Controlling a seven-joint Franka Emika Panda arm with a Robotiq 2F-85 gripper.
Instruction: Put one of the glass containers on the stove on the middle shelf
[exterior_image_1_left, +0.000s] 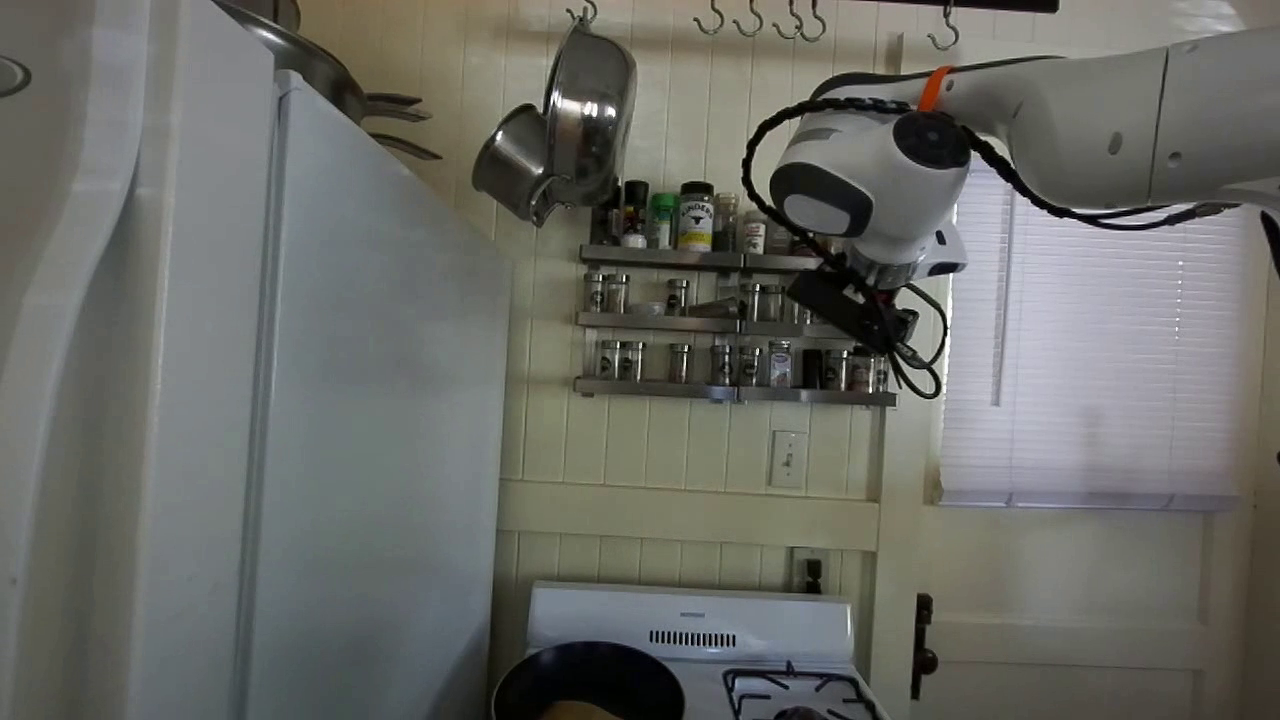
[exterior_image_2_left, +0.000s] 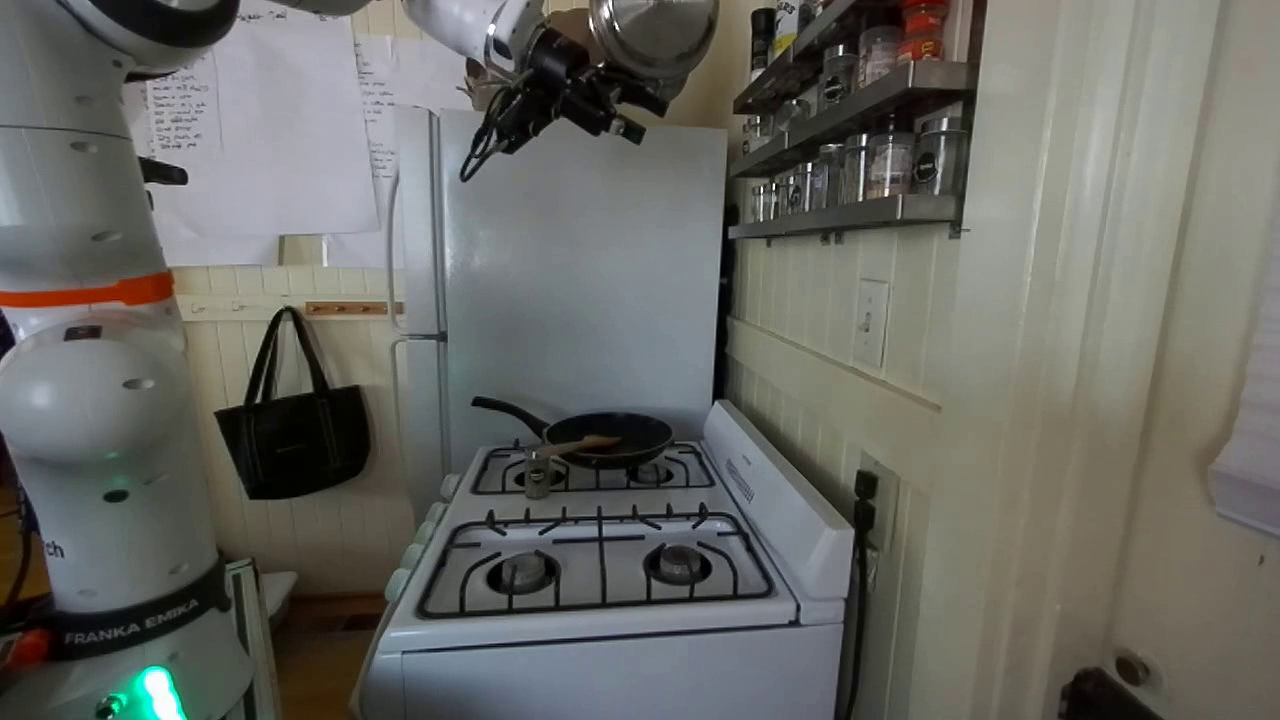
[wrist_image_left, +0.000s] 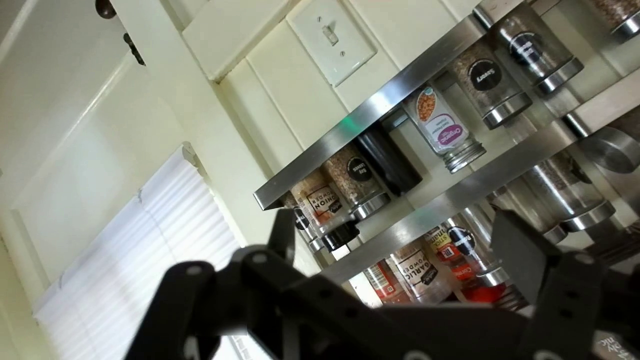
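My gripper (exterior_image_2_left: 640, 117) hangs high above the stove (exterior_image_2_left: 600, 665), to the side of the wall rack. In the wrist view its fingers (wrist_image_left: 517, 250) stand wide apart and nothing sits between them. A small glass container (exterior_image_2_left: 537, 478) with a metal lid stands upright on the stove beside the far burner. The middle shelf (exterior_image_1_left: 660, 322) is a railed metal ledge carrying several small jars. In the wrist view the middle shelf (wrist_image_left: 415, 222) appears slanted and upside down, seen beyond the open jaws. Part of it is hidden by the arm in an exterior view.
A black skillet (exterior_image_2_left: 640, 455) with a wooden spoon (exterior_image_2_left: 580, 445) rests on the far burners. Steel pots (exterior_image_1_left: 592, 110) hang near the rack. The top shelf (exterior_image_1_left: 660, 257) and bottom shelf (exterior_image_1_left: 655, 389) hold more jars. A tall white refrigerator (exterior_image_2_left: 590, 280) stands beyond the stove.
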